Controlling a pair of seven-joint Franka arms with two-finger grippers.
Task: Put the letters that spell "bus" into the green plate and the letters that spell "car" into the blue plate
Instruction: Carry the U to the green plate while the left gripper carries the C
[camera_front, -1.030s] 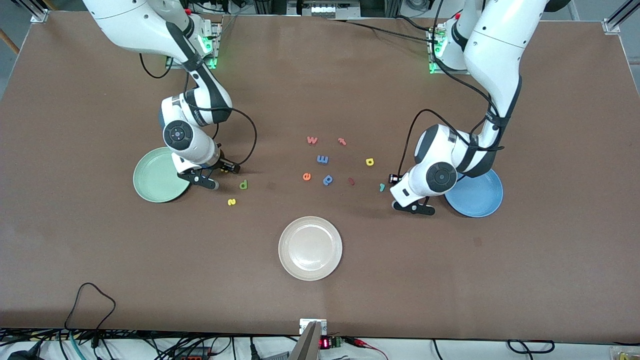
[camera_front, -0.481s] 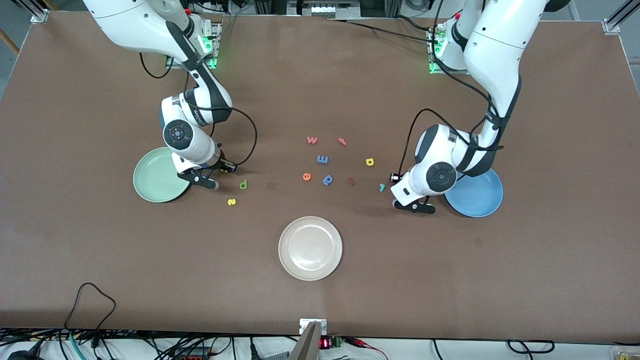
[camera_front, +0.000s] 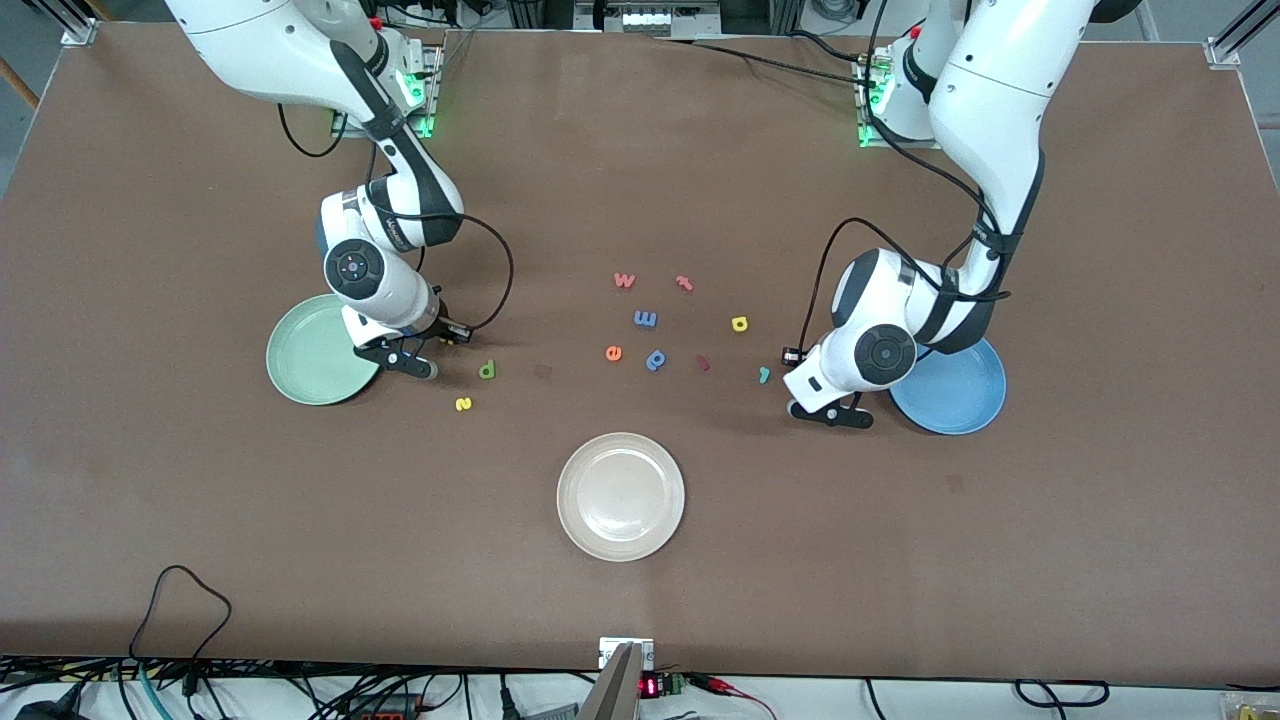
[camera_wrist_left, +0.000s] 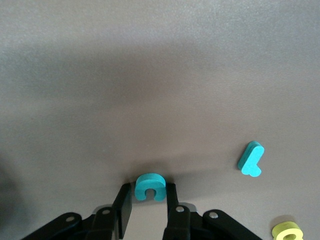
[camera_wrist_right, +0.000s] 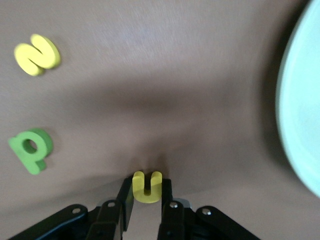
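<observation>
teal c (camera_wrist_left: 149, 186) half hidden between left gripper (camera_wrist_left: 148, 216) fingers.

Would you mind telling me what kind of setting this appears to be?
Most likely a robotics lab workbench: two white arms are bolted along one edge of a brown table, loose cables and electronics line the edge nearest the front camera, and aluminium framing stands at the corners.

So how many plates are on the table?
3. The green plate lies at the right arm's end, the blue plate at the left arm's end, and a cream-white plate between them, nearest the front camera. None seems hidden.
</observation>
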